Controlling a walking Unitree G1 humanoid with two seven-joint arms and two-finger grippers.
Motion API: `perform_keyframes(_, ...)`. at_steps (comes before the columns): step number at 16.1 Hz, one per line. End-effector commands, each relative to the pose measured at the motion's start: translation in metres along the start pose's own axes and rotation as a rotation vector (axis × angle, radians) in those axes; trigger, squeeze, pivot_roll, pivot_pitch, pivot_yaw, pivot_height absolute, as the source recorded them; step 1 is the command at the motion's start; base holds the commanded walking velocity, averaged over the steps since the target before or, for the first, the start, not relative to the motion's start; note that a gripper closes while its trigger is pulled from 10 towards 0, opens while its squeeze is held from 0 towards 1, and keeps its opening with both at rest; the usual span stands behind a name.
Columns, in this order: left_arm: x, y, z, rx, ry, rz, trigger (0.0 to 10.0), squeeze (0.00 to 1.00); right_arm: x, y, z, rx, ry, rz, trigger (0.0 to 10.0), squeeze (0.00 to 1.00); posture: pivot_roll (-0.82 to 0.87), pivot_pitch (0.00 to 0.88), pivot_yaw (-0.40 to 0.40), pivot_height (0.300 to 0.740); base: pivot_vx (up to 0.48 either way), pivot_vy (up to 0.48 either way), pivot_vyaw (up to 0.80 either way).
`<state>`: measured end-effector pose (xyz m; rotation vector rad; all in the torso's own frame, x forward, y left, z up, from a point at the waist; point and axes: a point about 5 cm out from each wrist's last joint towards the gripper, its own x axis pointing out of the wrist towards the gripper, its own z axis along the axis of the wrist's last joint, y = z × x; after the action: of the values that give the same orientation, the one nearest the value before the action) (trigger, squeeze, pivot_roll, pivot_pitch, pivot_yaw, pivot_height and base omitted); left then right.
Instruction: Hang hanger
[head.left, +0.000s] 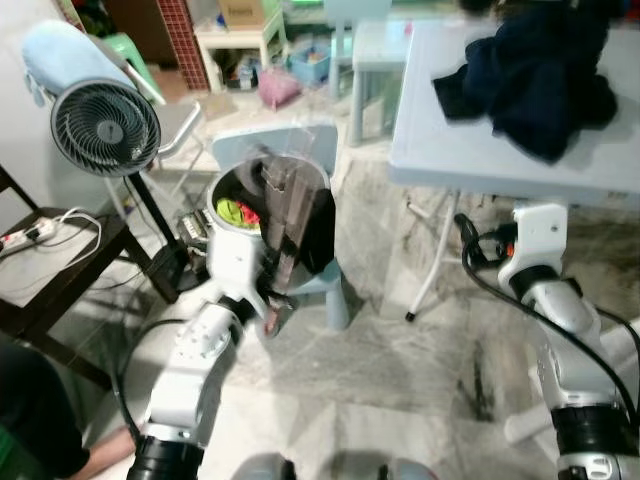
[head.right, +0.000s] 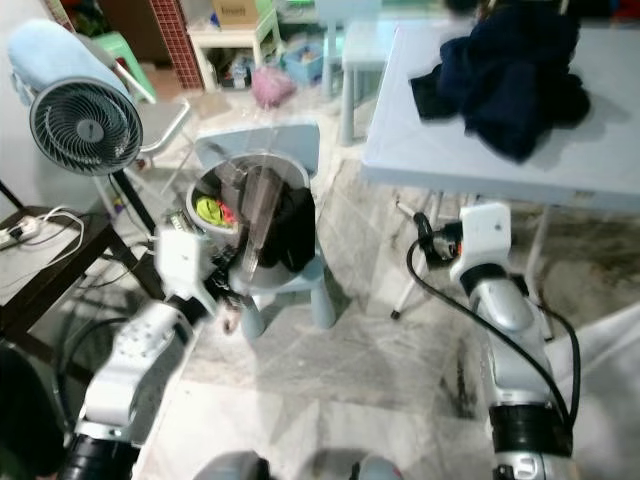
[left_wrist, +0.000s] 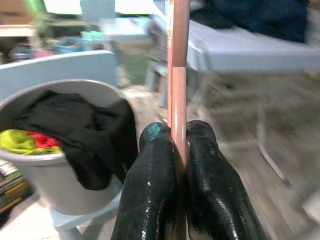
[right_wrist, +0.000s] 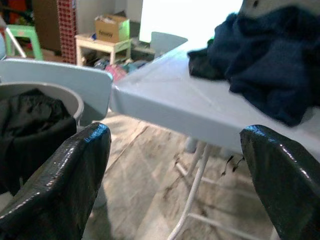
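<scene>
Marble floor spreads under a pale blue table (head.left: 470, 160) with a dark heap of clothes (head.left: 530, 75) on top, and a fan (head.left: 105, 128) stands off to the left. From the head, the left gripper (head.left: 272, 300) is raised in front of a grey laundry bucket (head.left: 225, 235) on a small blue chair (head.left: 325, 290); a blurry brown hanger (head.left: 283, 215) rises up from it (too smeared to see its hook).

Along the left wrist, the two black fingers (left_wrist: 150, 190) are pressed tight on the hanger's pinkish bar (left_wrist: 177, 75), which runs straight on past the fingertips, along the same line as the fingers.

Along the right wrist, the right gripper (right_wrist: 175, 175) has its fingers spread wide with nothing between them, facing the table edge.

No rail to hang it on can be seen, so I think the left arm must carry it somewhere first.
</scene>
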<state>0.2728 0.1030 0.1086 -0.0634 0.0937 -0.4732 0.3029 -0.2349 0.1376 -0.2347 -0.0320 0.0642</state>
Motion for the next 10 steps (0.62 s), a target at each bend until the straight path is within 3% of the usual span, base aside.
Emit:
perform_keyframes(1, -0.005, 0.008, -0.002, 0.042, 0.022, -0.006, 10.0, 0.00, 0.004, 0.002, 0.007, -0.031, -0.026, 0.027, 10.0, 0.00, -0.07, 0.023, 0.059, 0.740, 0.000, 0.000, 0.00)
perform_keyframes(2, -0.007, 0.006, -0.009, 0.039, 0.069, -0.050, 10.0, 0.00, 0.004, 0.001, 0.006, -0.081, -0.013, 0.055, 10.0, 0.00, -0.07, 0.022, 0.058, 0.740, 0.000, 0.000, 0.00)
perform_keyframes(4, -0.017, 0.003, -0.030, 0.111, 0.212, -0.204, 10.0, 0.00, -0.003, 0.003, -0.008, -0.307, 0.065, 0.279, 10.0, 0.00, -0.07, 0.021, 0.057, 0.740, 0.000, 0.000, 0.00)
perform_keyframes(5, -0.017, 0.017, -0.036, 0.172, 0.261, -0.157, 10.0, 0.00, -0.008, 0.000, -0.012, -0.418, 0.085, 0.396, 10.0, 0.00, -0.07, 0.020, 0.059, 0.740, 0.000, 0.000, 0.00)
perform_keyframes(8, -0.017, 0.025, -0.035, 0.156, 0.291, -0.246, 10.0, 0.00, -0.012, -0.012, -0.012, -0.522, 0.123, 0.523, 10.0, 0.00, -0.08, 0.017, 0.060, 0.740, 0.000, 0.000, 0.00)
perform_keyframes(10, -0.021, 0.024, -0.036, 0.158, 0.334, -0.392, 10.0, 0.00, -0.022, -0.016, -0.014, -0.593, 0.171, 0.728, 10.0, 0.00, -0.08, 0.016, 0.063, 0.740, 0.000, 0.000, 0.00)
